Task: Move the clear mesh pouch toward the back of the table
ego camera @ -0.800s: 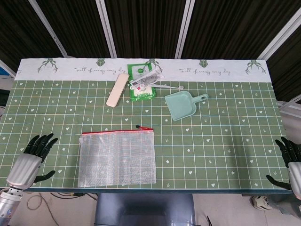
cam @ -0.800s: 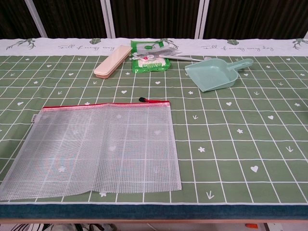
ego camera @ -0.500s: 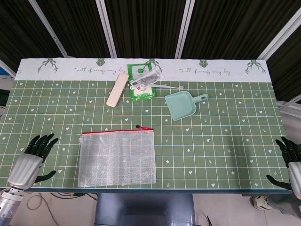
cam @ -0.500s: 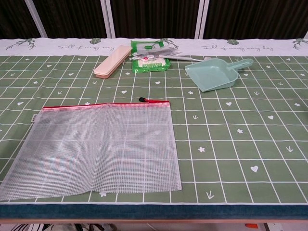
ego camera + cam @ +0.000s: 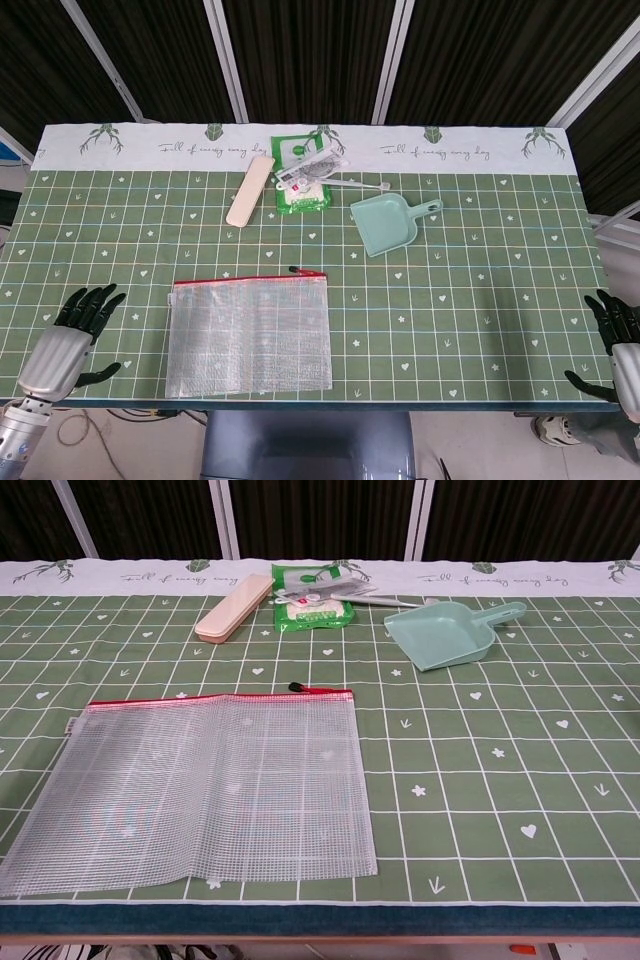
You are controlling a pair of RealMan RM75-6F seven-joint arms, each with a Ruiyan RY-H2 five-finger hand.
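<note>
The clear mesh pouch [image 5: 249, 334] with a red zipper along its far edge lies flat near the table's front edge, left of centre; in the chest view the pouch [image 5: 195, 790] fills the lower left. My left hand [image 5: 68, 333] hovers at the front left corner, well left of the pouch, fingers spread and holding nothing. My right hand [image 5: 620, 345] is at the front right corner, far from the pouch, fingers apart and empty. Neither hand shows in the chest view.
At the back lie a beige case [image 5: 250, 190], a green packet [image 5: 302, 174] with small items on it, and a mint dustpan [image 5: 388, 223]. The green grid cloth [image 5: 480, 300] covers the table.
The left hand has drifted very slightly downward and to the right. The pouch and the right hand have not moved.
</note>
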